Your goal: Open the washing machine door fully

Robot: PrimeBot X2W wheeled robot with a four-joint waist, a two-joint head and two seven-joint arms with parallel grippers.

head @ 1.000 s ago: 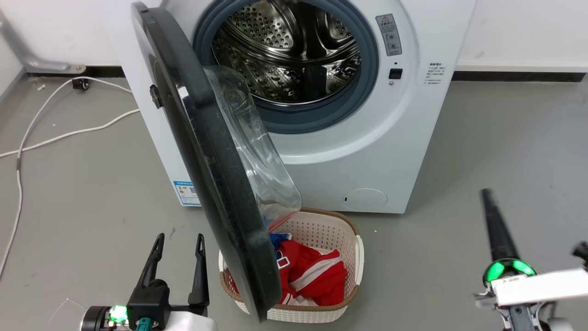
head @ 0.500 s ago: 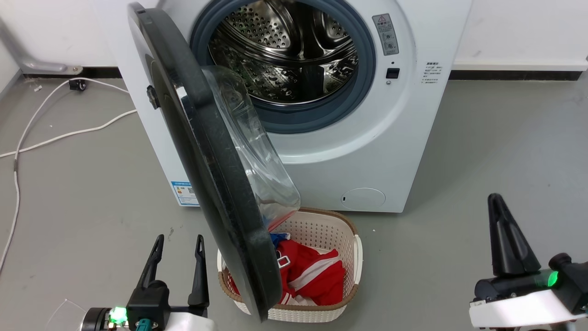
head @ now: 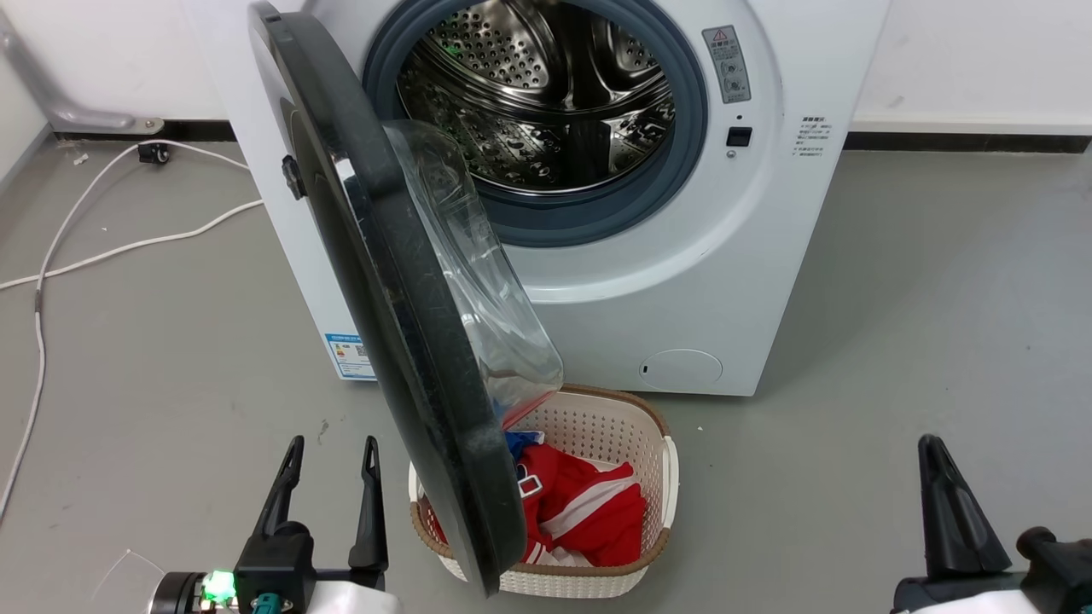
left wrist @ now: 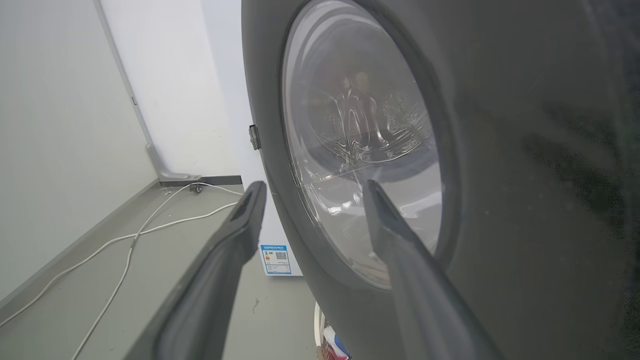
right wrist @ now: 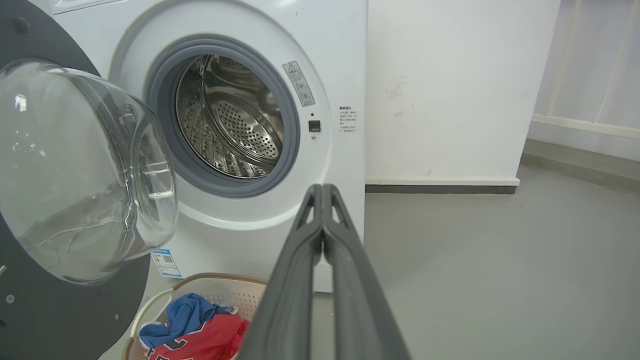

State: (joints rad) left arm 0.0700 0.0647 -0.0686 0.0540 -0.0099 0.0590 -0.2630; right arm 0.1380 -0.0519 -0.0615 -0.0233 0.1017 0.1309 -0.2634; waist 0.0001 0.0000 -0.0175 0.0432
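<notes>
The white washing machine (head: 734,281) stands against the wall, its steel drum (head: 546,94) exposed. Its black washing machine door (head: 384,281) swings out edge-on toward me, hinged at the left, the clear glass bowl (head: 478,290) facing the drum. My left gripper (head: 331,448) is open at the lower left, just left of the door's outer face and apart from it. In the left wrist view the door (left wrist: 500,150) looms close behind the spread fingers (left wrist: 230,250). My right gripper (head: 932,443) is shut at the lower right, far from the machine; the right wrist view shows its fingers (right wrist: 322,240) pressed together.
A white woven-rim basket (head: 665,477) with red and blue clothes sits on the floor under the door's lower edge. White cables (head: 111,247) trail over the grey floor at the left. Open floor lies right of the machine.
My right gripper has dropped toward the bottom right corner of the head view and turned. The door and left gripper have kept their places; the camera shifted slightly.
</notes>
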